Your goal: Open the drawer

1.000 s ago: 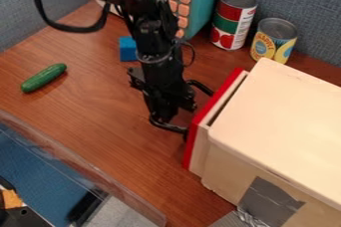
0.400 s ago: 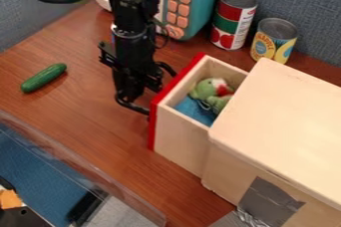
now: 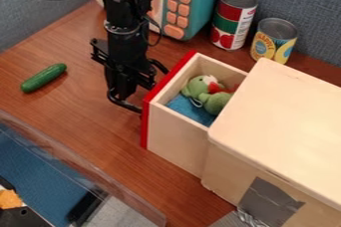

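Projecting from its cabinet (image 3: 286, 121) toward ten o'clock, the drawer (image 3: 176, 144) stands open, containing a green plush toy (image 3: 197, 87). At the drawer's ten-o'clock side, the gripper (image 3: 154, 92) has its fingers nearly closed; whether it grasps anything cannot be determined. A cucumber (image 3: 44, 77) lies at nine o'clock.

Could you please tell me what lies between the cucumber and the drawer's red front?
In the camera view, the black gripper and the drawer's curved handle lie between the cucumber and the drawer's red front.
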Controlling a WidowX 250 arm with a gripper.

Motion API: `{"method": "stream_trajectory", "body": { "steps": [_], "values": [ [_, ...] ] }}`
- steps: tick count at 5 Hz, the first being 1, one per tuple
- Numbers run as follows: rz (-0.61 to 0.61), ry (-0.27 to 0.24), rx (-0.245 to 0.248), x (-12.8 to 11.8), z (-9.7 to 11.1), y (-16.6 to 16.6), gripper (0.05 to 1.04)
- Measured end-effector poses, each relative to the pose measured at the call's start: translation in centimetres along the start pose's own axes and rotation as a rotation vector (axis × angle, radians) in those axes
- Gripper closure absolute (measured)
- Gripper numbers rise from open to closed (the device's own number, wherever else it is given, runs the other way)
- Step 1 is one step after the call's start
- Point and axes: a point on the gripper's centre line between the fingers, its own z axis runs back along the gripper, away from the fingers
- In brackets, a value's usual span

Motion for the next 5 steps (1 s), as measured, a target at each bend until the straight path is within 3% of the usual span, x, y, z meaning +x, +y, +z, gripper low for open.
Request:
{"method": "stream_trajectory", "body": {
  "steps": [3,4,5],
  "values": [
    [-0.021,0.01,0.011,0.24,0.66,1.13,0.912],
    [-0.046,0.049,0.021,-0.02,0.55,1.4,0.677],
    [-0.055,0.074,-0.011,-0.34,0.74,0.93,0.363]
  ]
}}
